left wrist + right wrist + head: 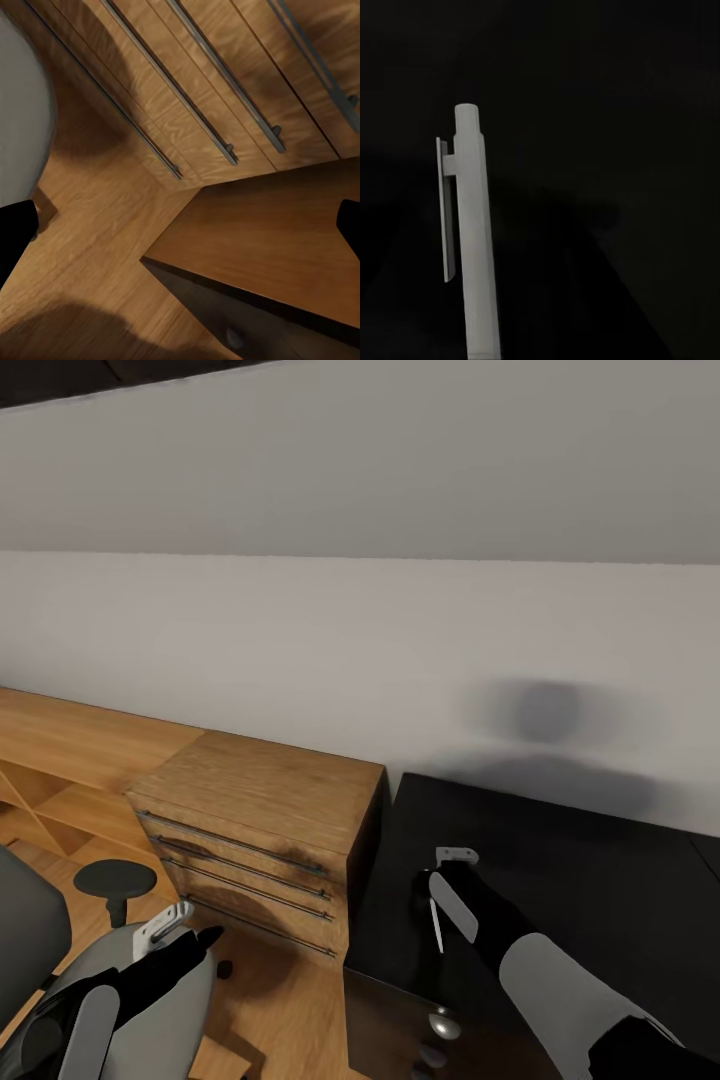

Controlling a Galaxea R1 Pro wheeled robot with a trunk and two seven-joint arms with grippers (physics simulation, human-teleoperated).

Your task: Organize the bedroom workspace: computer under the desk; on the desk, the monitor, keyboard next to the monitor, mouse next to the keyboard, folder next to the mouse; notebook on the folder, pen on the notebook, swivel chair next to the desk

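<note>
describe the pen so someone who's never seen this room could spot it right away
Start at the matt black top right of the wooden drawer unit. Over its near left part hangs the right gripper, and the pen is the thin pale stick lying beside it. In the right wrist view it is a light grey barrel with a side clip, bright against black.

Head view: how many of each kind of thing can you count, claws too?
Pen: 1
Swivel chair: 1
Wooden drawer chest: 1
Low wood shelf: 1
Black cabinet: 1
Claws: 2, left claw and right claw
Total: 7
</note>
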